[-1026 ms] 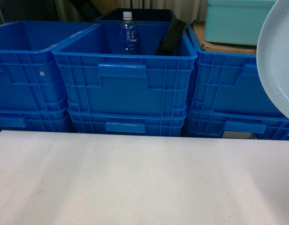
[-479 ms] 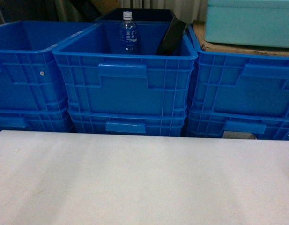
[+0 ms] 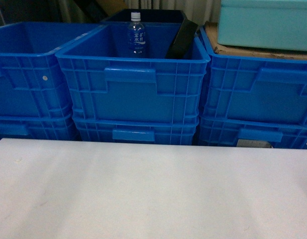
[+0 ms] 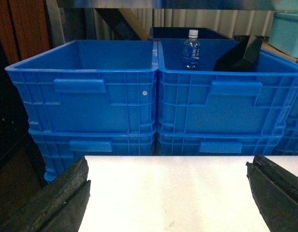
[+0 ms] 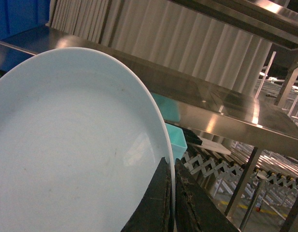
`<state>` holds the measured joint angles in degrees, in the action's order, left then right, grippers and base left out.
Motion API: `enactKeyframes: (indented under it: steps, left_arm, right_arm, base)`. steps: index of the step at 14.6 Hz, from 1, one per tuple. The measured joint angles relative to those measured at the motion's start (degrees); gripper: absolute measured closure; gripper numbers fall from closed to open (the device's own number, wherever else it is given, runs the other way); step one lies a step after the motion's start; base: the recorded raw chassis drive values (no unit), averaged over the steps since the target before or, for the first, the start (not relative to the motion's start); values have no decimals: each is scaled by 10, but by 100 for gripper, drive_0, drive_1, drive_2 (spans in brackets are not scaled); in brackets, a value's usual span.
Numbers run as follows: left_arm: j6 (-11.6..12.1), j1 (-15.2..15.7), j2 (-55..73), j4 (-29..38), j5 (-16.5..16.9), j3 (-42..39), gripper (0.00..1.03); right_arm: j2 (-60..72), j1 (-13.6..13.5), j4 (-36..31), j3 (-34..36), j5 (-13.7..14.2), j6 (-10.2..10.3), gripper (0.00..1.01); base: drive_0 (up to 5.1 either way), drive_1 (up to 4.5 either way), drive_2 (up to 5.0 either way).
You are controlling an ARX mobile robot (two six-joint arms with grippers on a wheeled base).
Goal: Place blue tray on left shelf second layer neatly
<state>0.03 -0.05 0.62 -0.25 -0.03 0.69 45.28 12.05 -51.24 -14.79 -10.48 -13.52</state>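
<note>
The blue tray (image 5: 71,145), a pale blue oval dish, fills the left of the right wrist view, tilted on edge. My right gripper (image 5: 172,193) is shut on its rim, one finger on each side. Behind the tray run steel shelf layers (image 5: 202,99); I cannot tell which one is the left shelf's second layer. Neither the tray nor either gripper shows in the head view. In the left wrist view my left gripper (image 4: 168,193) hangs wide open over the white table (image 4: 173,193), nothing between its fingers (image 4: 62,198).
Stacked blue crates (image 3: 133,84) line the table's far edge. The middle crate holds a water bottle (image 3: 136,35) and a black object (image 3: 182,40). A teal box (image 3: 265,25) sits at the top right. A roller conveyor (image 5: 221,166) lies below the steel shelves.
Earlier the tray's edge showed at the right border of the head view; it has since left that view. The crates and table look the same.
</note>
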Motion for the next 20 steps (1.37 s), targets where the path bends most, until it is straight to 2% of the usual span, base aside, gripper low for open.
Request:
enactKeyframes:
  steps: [8, 15, 20]
  left_arm:
    - [0, 0, 0, 0, 0, 0, 5]
    - [0, 0, 0, 0, 0, 0, 5]
    - [0, 0, 0, 0, 0, 0, 5]
  right_arm:
    - [0, 0, 0, 0, 0, 0, 99]
    - [0, 0, 1, 0, -2, 0, 99]
    - [0, 0, -1, 0, -3, 0, 99]
  base:
    - [0, 0, 0]
    - [478, -268, -268]
    - [320, -426, -426]
